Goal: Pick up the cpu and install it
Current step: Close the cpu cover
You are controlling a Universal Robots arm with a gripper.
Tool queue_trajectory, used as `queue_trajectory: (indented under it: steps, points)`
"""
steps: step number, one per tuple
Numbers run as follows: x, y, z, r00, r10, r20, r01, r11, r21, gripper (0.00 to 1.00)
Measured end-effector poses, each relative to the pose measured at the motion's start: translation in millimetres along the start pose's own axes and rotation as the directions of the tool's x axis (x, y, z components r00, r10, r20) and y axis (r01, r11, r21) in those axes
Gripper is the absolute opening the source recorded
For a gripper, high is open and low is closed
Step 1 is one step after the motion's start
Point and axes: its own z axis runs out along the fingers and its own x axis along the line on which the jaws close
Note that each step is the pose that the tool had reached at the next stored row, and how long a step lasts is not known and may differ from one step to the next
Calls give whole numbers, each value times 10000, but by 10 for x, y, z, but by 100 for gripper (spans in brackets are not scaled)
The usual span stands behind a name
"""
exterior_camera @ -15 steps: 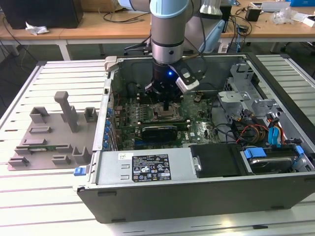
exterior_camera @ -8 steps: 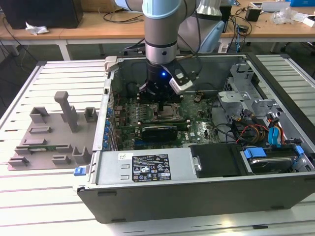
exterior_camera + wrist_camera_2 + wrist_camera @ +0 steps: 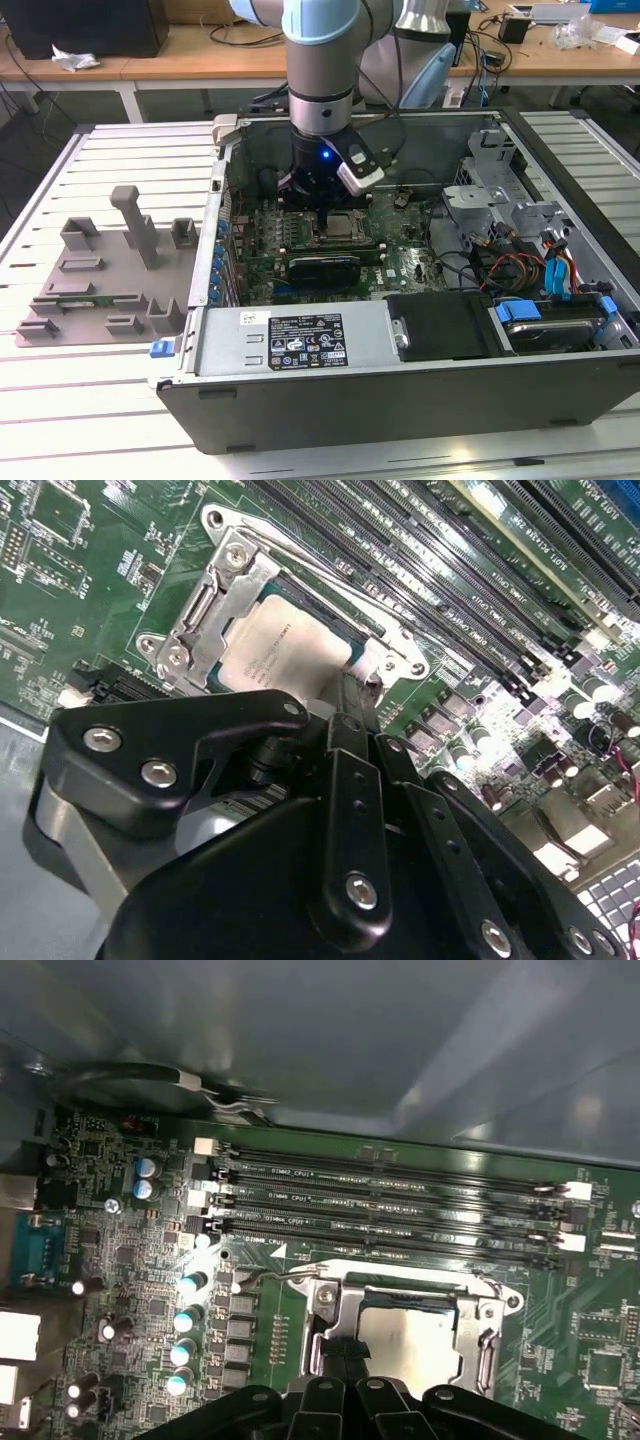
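The cpu (image 3: 343, 226), a flat square chip with a silver-grey top, lies inside the metal socket frame (image 3: 213, 592) on the green motherboard. Both wrist views show the cpu (image 3: 280, 645) (image 3: 410, 1345) sitting level in the socket, with the frame's (image 3: 330, 1310) load plate open around it. My gripper (image 3: 325, 207) hangs straight down over the socket inside the computer case. Its black tip (image 3: 345, 705) (image 3: 345, 1355) sits at one edge of the chip, very close to it or touching it. The gripper's black links hide part of the chip and socket.
The open computer case (image 3: 400, 410) has tall walls around the board. Memory slots (image 3: 400, 1200) run beside the socket, and capacitors (image 3: 185, 1320) stand near it. A power supply (image 3: 300, 342) and drive cables (image 3: 560, 270) fill the near side. A grey moulded tray (image 3: 110, 270) lies at the exterior view's left.
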Motion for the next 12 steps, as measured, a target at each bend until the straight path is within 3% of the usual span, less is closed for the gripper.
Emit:
queue_trajectory:
  steps: [12]
  points:
    - [28,10,56,10000,-1,-3,1,10000,4,11]
